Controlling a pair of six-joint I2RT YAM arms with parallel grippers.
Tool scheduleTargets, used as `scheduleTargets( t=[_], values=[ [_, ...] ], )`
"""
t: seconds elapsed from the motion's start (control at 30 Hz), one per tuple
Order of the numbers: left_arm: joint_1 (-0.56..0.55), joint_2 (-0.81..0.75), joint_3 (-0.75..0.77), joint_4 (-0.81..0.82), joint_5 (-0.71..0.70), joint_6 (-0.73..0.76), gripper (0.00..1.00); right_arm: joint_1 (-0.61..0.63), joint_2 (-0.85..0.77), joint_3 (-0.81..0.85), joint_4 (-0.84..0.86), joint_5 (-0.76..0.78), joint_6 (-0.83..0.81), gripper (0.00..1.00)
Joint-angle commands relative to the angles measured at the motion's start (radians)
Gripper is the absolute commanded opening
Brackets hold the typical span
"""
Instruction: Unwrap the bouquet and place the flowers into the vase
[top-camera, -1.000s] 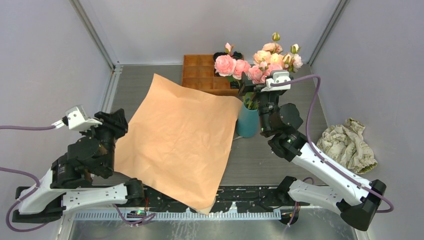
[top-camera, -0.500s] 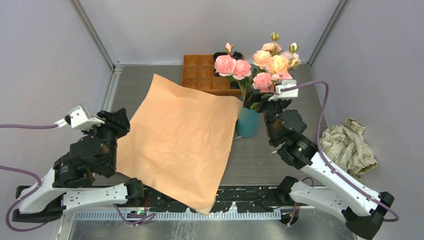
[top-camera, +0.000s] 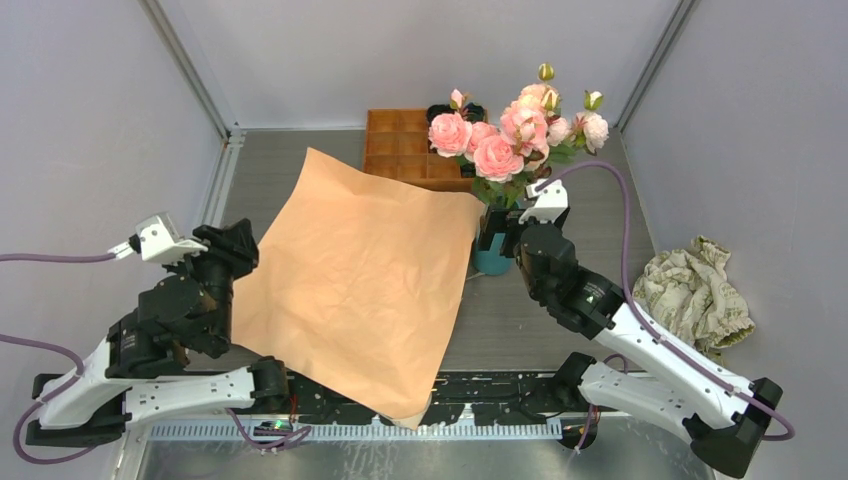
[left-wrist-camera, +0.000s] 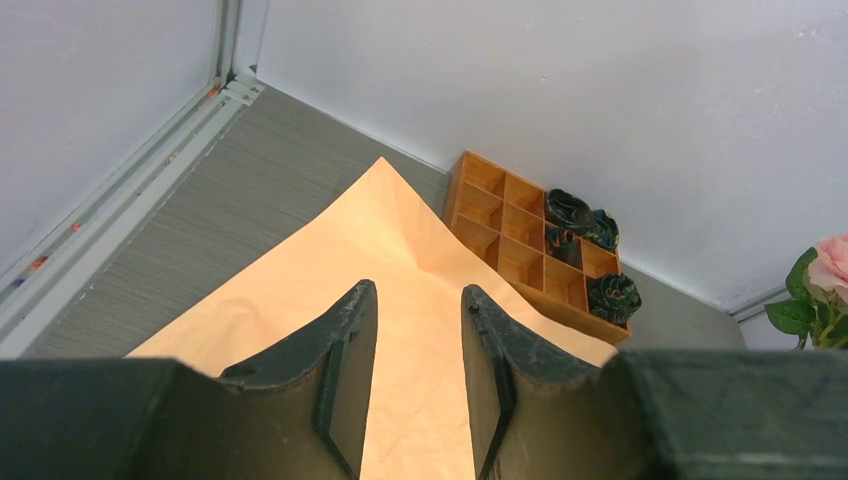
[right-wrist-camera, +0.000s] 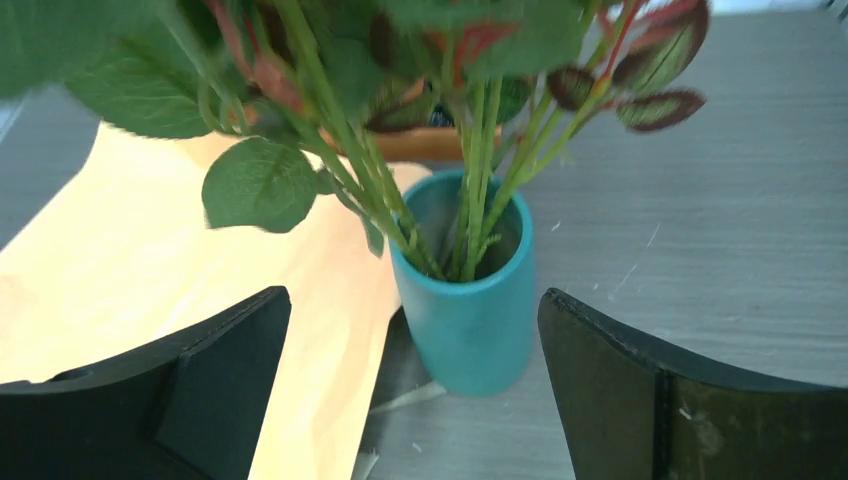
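The right gripper (right-wrist-camera: 412, 330) is released, its jaws spread wide; one finger stands on each side of the vase (right-wrist-camera: 470, 300), both clear of its wall, with nothing grasped between them; the vase is a teal cylinder standing upright on the grey bench (top-camera: 505, 325), right of centre and toward the far side; the flowers (top-camera: 498, 155) are in it, their thin green stems bunched inside its mouth and fanning outward, leaves spreading just above the rim, pink and peach blooms and a few small buds well above; the wrist camera of that arm sits above the vase, looking down into its mouth.

The left gripper (left-wrist-camera: 415, 300) is also released, its jaws only partly apart and empty; it hangs over the left part of the wrapping paper (top-camera: 360, 280) without gripping it; the paper is a peach-orange sheet lying unfolded and nearly flat, lightly creased, over the middle of the bench; its right corner reaches the foot of the vase, its near corner reaches the bench's near edge between the arm bases; its far edge lies against or just beside the wooden tray (top-camera: 400, 140), I cannot tell which; the tray sits at the far wall, with dark rolled bundles (left-wrist-camera: 570, 210) in some right-hand compartments; a crumpled patterned cloth (top-camera: 695, 290) lies at the right edge, well apart from the vase.
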Motion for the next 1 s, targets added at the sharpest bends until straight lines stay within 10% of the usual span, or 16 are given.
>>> scheduleTargets(
  t=[0.0, 0.57, 0.97],
  values=[
    [-0.001, -0.032, -0.004, 0.03, -0.021, -0.002, 0.38, 0.0, -0.025, -0.025, -0.051, -0.045, 0.101, 0.99],
    [-0.002, -0.029, -0.012, 0.022, -0.027, -0.006, 0.38, 0.001, -0.344, -0.073, -0.297, -0.013, 0.216, 1.0],
    [-0.001, -0.022, 0.005, 0.014, -0.011, -0.006, 0.38, 0.002, -0.395, 0.225, -0.638, 0.393, 0.336, 0.99]
  ],
)
